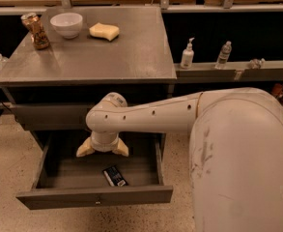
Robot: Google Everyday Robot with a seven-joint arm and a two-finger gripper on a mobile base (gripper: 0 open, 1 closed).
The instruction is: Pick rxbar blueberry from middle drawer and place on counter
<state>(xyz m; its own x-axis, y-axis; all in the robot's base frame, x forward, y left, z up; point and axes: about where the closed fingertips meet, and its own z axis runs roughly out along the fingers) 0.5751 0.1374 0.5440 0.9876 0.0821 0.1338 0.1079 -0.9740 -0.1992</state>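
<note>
My end effector hangs inside the open drawer, fingers spread wide and holding nothing. The snack bar lies flat on the drawer floor, nearer than my fingers and slightly right, close to the front wall.

If I drop straight down, I expect to miss it or clip one end and shove it against that wall. Because it lies so flat, my fingertips could scrape the floor and slip off the wrapper. On the lift, my arm could knock the counter edge overhanging the drawer.
</note>
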